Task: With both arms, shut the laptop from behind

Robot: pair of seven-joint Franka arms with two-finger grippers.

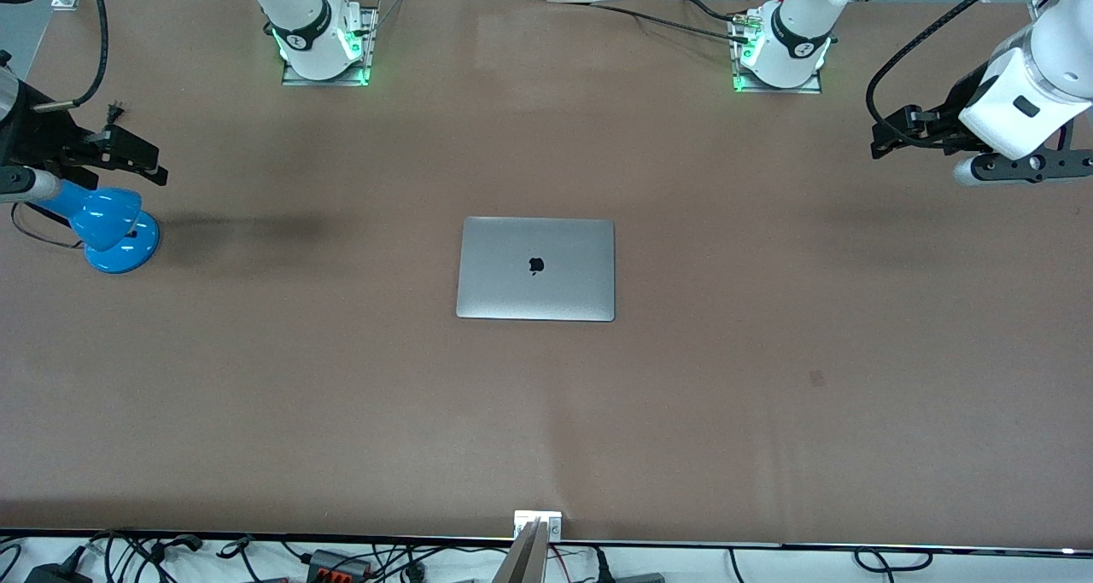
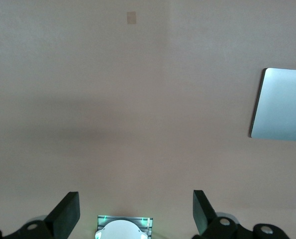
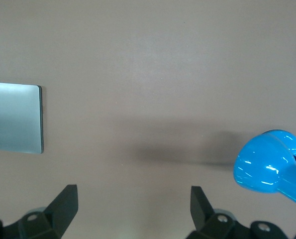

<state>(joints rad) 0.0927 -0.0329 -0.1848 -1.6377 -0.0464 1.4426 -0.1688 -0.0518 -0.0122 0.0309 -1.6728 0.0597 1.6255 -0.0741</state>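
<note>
The laptop point(image 1: 535, 269) lay closed and flat near the middle of the brown counter point(image 1: 768, 412), its silver-grey lid facing up with the black apple logo point(image 1: 536, 265) showing at the centre of the lid. Nothing touched it, and both arms stood well apart from it.

The left hand point(image 1: 892, 135) hung in the air over the counter at the left arm's end, carried by the white forearm that entered from the edge of the front view. In the left wrist view its two dark fingers point(image 2: 65, 215) were spread wide with a white arm base showing between them, and they held nothing. The same view showed the laptop point(image 2: 281, 104) off to one side and a small pale patch point(image 2: 131, 18) on the counter surface.

The right hand point(image 1: 128, 156) hung over the right arm's end of the counter, just above a blue desk lamp point(image 1: 111, 224) that stood on the surface there. In the right wrist view its fingers point(image 3: 63, 206) were likewise set wide apart and empty, with the lamp's blue shade point(image 3: 269, 164) beside them and the laptop point(image 3: 14, 118) well away.

The two arm bases point(image 1: 320, 41) stood on plates lit green along the counter edge farthest from the front camera.
</note>
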